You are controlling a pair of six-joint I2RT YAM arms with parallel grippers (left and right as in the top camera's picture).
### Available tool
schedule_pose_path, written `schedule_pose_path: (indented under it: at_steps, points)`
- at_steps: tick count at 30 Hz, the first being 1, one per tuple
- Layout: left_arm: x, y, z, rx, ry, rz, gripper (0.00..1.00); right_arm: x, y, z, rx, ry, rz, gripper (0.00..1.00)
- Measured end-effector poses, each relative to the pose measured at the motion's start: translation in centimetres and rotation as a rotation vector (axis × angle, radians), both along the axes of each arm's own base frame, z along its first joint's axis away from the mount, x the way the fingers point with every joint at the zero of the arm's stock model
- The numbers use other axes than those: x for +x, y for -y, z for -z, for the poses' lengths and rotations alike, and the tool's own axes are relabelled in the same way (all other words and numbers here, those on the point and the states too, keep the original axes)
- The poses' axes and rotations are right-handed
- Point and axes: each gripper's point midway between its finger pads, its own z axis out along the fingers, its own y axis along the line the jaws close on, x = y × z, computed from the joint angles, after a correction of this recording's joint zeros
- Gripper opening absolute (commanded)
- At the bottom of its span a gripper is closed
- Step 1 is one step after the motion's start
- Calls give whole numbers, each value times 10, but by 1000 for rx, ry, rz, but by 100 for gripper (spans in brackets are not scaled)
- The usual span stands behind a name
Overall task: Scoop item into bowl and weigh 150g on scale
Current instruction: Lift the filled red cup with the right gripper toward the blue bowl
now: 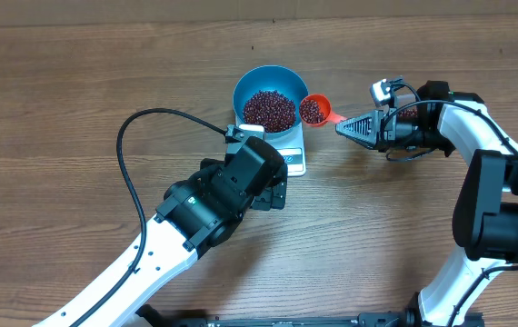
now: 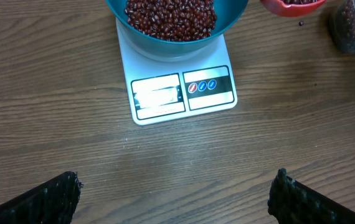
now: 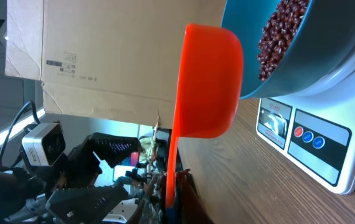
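On scale (image 2: 179,107), display (image 2: 157,95) blurred, three buttons (image 2: 202,86)

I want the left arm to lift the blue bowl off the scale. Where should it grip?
Probably the bowl by its left rim, from above, pinching the wall: the bowl looks too wide to span, the beans leave the upper wall bare, and the red scoop crowds the right rim.

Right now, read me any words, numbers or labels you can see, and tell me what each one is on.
Nothing is legible.
scale display: washed out, no digits readable.
scale buttons: one red, two blue symbols, no words.
cardboard box label: print too small to read.
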Motion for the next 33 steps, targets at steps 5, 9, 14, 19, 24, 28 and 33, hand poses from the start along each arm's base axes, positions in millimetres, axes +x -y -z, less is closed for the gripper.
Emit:
schedule_pose_path:
  at_steps: [5, 9, 14, 19, 24, 28, 33]
  points:
    - [0, 0, 0, 0, 0, 0, 100, 3, 0, 0, -3, 36, 0, 4]
    - [0, 0, 0, 0, 0, 0, 100, 6, 0, 0, -5, 66, 0, 4]
    - [0, 0, 0, 0, 0, 0, 100, 9, 0, 0, -6, 104, -1, 4]
    - [0, 0, 0, 0, 0, 0, 100, 12, 0, -1, -7, 139, -1, 4]
    - [0, 0, 0, 0, 0, 0, 100, 11, -9, -1, -7, 166, -28, 4]
    - [0, 0, 0, 0, 0, 0, 100, 9, -27, -1, -5, 199, -73, 4]
    - [0, 0, 0, 0, 0, 0, 100, 14, -46, -2, -6, 253, -114, 4]
